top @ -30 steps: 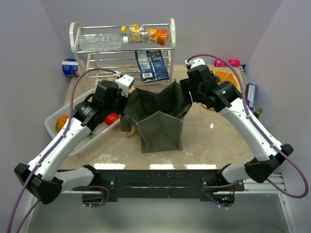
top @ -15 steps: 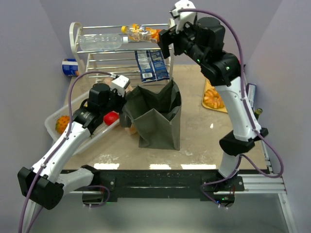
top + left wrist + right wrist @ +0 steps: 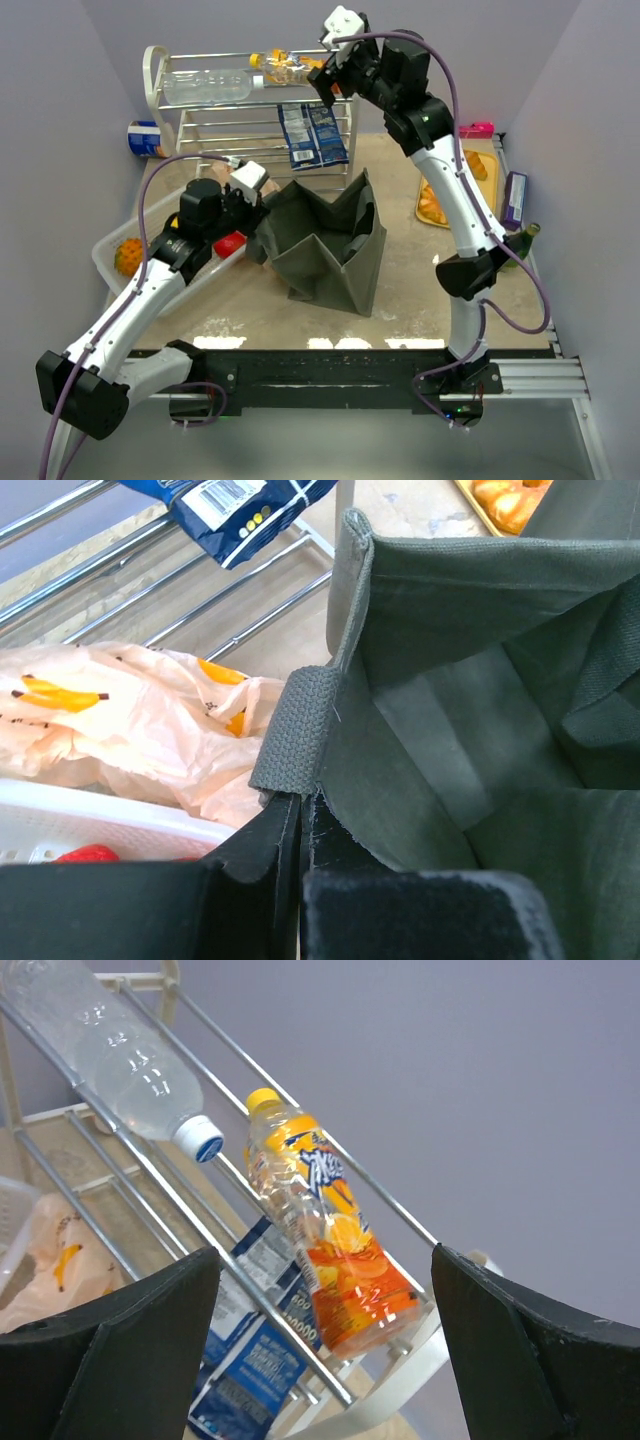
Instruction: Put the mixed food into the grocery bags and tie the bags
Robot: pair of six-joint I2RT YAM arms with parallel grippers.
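The olive-green tote [image 3: 325,245] stands open at the table's middle. My left gripper [image 3: 256,205] is shut on its left rim beside the woven handle [image 3: 295,725]; in the left wrist view its jaws [image 3: 300,830] pinch the fabric. The peach plastic bag [image 3: 130,730] lies crumpled just left of the tote. My right gripper [image 3: 322,85] is open and raised at the rack's top right, its jaws [image 3: 325,1355] either side of the orange-filled bottle [image 3: 330,1250], not touching it. The clear bottle [image 3: 110,1055] lies beside it. Blue snack packets [image 3: 312,133] hang below.
The white wire rack [image 3: 160,70] stands at the back. A white slatted tray [image 3: 105,255] at left holds an orange fruit [image 3: 128,255] and a red fruit [image 3: 230,243]. An orange tray [image 3: 440,200] of food, a purple box [image 3: 517,198] and a blue can [image 3: 145,138] sit nearby.
My right arm left the tote's right rim and swung up and back to the rack's top right, open at the orange bottle. The tote shifted slightly right. My left gripper kept its hold.
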